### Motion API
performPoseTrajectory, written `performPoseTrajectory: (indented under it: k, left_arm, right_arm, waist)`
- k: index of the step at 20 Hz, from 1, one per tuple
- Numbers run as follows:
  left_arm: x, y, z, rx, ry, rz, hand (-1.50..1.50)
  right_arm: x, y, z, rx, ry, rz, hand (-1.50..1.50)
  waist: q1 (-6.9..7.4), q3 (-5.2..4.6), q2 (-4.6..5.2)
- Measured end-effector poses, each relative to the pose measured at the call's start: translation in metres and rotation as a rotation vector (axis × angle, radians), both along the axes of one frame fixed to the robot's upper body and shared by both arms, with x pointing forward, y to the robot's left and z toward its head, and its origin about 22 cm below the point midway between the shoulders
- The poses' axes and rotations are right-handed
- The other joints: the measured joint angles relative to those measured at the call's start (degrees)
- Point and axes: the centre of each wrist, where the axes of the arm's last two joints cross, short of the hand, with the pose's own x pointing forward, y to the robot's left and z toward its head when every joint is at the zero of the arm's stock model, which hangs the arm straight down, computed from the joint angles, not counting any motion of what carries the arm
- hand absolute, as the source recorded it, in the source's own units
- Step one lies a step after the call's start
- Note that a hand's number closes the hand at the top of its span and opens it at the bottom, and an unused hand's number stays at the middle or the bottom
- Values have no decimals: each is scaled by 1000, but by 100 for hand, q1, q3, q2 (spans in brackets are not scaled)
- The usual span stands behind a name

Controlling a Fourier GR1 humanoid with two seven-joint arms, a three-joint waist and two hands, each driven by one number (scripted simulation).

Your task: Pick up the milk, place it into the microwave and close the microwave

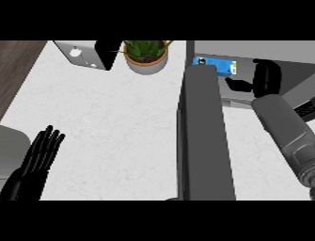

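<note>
Milk carton [215, 65] sits inside the microwave [312, 80], half hidden by its open door [201, 136]; right hand [265, 77] beside it, relaxed, empty. Left hand [38, 157] rests flat-fingered.

White marbled counter [118, 117], dark wood floor [3, 75] at left, potted plant [146, 55], toaster [89, 53]

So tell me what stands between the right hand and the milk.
Nothing visible does. The right hand is open, inside the microwave's opening, just right of the blue milk carton. The open microwave door juts toward the view at the carton's left, not between them.
</note>
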Motion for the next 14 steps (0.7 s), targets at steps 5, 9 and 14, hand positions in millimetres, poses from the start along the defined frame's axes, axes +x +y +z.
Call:
performPoseTrajectory:
  k: [5,9,14]
  left_arm:
    - [3,-4,-3,15,-3,-11,-150]
    - [4,-10,-5,10,-3,-25,-150]
    - [3,-15,-6,-14,-9,-51,-150]
  right_arm:
    - [1,4,0,-8,30,39,-150]
    - [-1,13,-6,39,39,110,-150]
    - [-4,15,-10,117,39,190,-150]
  waist:
    - [34,5,19]
    - [19,12,17]
    - [-25,13,-6]
